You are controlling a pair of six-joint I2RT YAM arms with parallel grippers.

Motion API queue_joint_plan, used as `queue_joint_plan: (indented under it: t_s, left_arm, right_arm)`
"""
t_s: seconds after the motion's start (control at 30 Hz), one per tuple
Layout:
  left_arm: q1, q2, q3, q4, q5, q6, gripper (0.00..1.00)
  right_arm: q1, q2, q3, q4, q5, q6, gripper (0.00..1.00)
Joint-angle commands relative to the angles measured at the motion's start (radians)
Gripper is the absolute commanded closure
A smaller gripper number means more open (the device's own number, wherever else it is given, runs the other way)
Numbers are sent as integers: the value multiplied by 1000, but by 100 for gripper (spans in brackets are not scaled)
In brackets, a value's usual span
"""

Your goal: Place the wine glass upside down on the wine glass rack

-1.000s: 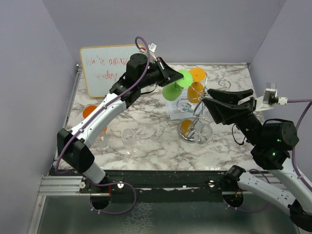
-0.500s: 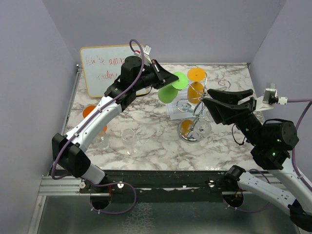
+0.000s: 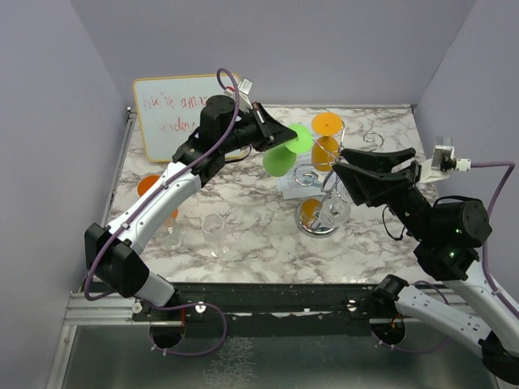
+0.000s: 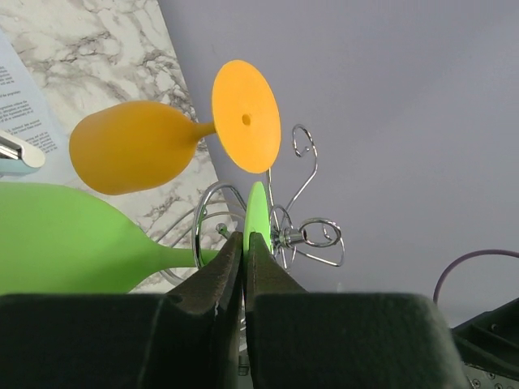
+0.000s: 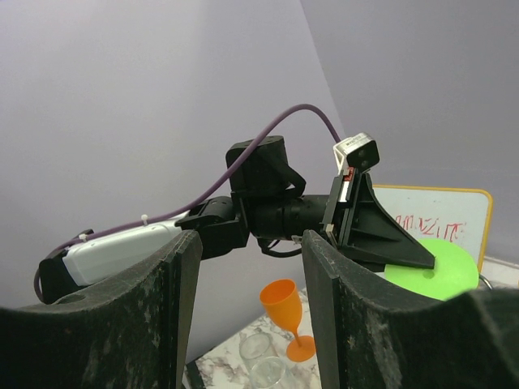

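Note:
My left gripper [image 3: 276, 134] is shut on the disc foot of a green wine glass [image 3: 280, 159] and holds it in the air, tilted, just left of the wine glass rack [image 3: 318, 220]. In the left wrist view the jaws [image 4: 245, 243] pinch the green foot [image 4: 257, 212] edge-on, with the green bowl [image 4: 65, 239] at the left and the rack's curled arms [image 4: 306, 235] right behind. An orange wine glass [image 3: 325, 151] hangs upside down on the rack. My right gripper [image 3: 340, 160] is open and empty, above the rack's right side; it also shows in the right wrist view [image 5: 251, 308].
A whiteboard [image 3: 174, 113] leans at the back left. Two clear glasses [image 3: 215, 232] and an upright orange glass [image 3: 150, 185] stand at the left front. A paper sheet [image 3: 290, 183] lies by the rack's base. The orange glass [image 5: 285, 312] shows in the right wrist view.
My left gripper has drawn the green glass a little to the left, away from the rack. My right gripper has shifted slightly left.

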State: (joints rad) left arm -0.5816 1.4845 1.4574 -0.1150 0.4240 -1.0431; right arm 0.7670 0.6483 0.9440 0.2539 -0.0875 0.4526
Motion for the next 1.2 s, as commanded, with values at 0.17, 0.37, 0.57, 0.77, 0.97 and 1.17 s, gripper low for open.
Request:
queue_joint_plan:
  t_s: [0.17,0.37,0.57,0.77,0.97,1.17]
  left_arm:
    - [2,-4,10,-85,20,38,91]
    - [2,-12,14,-116,-2,68,90]
    - [-1,-20,19,-138,-15,99,82]
    - [-2,-36,13,-174,-44,131,61]
    - [-3,-73,15,-212,-85,173,36]
    - [-3,-92,9,-239,-89,193,32]
  right_arm:
    - [8,5,-10,23,2,11,42]
    - [8,9,-14,22,22,16,42]
    - [8,17,-10,13,21,24,42]
    - [8,26,3,-19,34,33,42]
    - [9,18,11,-37,38,38,42]
    - [8,4,8,-45,50,43,42]
